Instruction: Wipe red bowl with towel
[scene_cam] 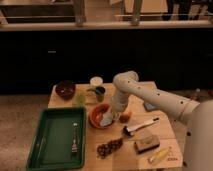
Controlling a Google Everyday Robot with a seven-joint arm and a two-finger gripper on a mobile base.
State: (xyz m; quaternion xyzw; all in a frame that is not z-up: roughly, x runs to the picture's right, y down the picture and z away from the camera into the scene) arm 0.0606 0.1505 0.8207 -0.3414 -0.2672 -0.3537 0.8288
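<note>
Cloth, pale and crumpled: the towel (106,120) fills the round red bowl (98,114); our gripper (111,116) presses there, jaws' state we cannot tell.

There are two bowls: one red bowl (98,116) under the gripper (111,117) and one dark bowl (65,89). One green tray (42,145) holds one fork (74,138) (maybe a spoon). One mug (99,93).

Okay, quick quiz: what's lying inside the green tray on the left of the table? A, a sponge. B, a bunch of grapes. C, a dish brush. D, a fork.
D: a fork lies alone in the green tray, while the gripper works down in the red bowl.
</note>
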